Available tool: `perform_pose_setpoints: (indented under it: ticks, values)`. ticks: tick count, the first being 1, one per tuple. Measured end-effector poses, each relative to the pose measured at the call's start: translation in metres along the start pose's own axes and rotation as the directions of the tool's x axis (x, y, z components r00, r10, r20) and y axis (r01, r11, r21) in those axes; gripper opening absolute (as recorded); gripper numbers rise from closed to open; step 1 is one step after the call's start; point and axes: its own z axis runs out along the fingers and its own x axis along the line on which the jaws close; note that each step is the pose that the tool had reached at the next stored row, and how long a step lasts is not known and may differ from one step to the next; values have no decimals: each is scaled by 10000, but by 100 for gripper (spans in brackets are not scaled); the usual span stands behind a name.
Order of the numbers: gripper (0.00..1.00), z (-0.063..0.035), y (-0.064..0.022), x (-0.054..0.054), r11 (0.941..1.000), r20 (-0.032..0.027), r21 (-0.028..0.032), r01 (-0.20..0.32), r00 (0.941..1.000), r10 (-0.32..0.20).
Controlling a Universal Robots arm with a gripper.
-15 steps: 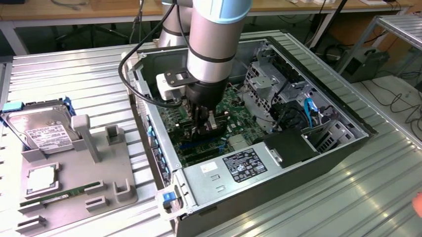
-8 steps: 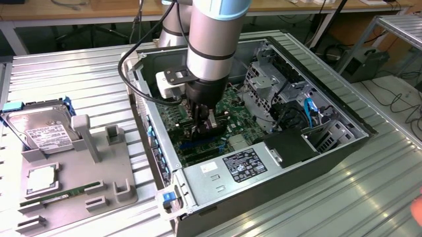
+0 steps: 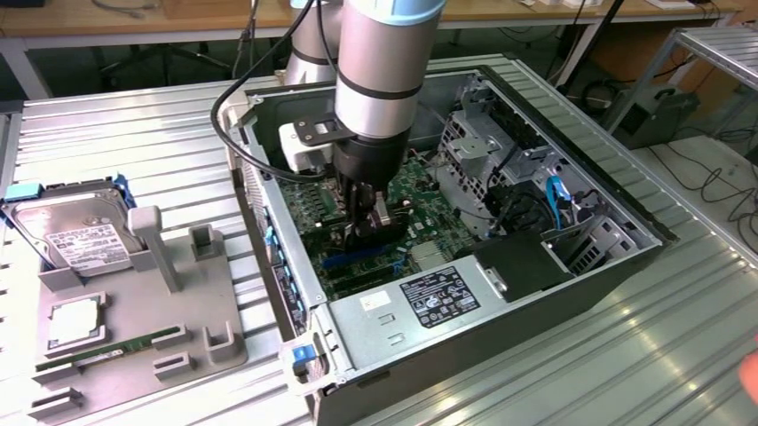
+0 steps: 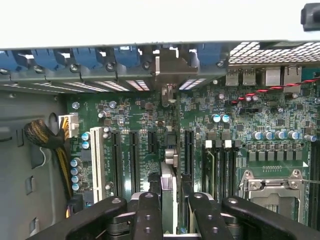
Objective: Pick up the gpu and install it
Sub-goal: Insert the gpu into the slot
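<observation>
The gpu (image 4: 169, 165) stands edge-on between my fingers, a thin dark card running down to the green motherboard (image 4: 125, 115). Its silvery end bracket (image 4: 167, 67) sits against the rear slot openings of the case. My gripper (image 4: 171, 210) is shut on the gpu, one black finger on each side. In the exterior view the gripper (image 3: 369, 226) reaches straight down into the open computer case (image 3: 569, 293), low over the motherboard (image 3: 414, 182) near the expansion slots. The card's lower edge is hidden, so whether it sits in a slot cannot be told.
Black expansion slots (image 4: 132, 155) and a white slot flank the card; blue latches (image 4: 85, 57) line the rear wall. A braided cable bundle (image 4: 42, 135) and the CPU socket (image 4: 272, 182) lie to the sides. Outside the case, a grey fixture (image 3: 142, 328) holds a hard drive (image 3: 77, 235) and a RAM stick (image 3: 113, 348).
</observation>
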Motion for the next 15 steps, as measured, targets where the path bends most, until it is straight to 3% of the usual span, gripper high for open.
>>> perform_pose_setpoints:
  ticks: [15]
  values:
    - [26, 58, 1, -6, 10000, -6, -3, -2, 10000, 2]
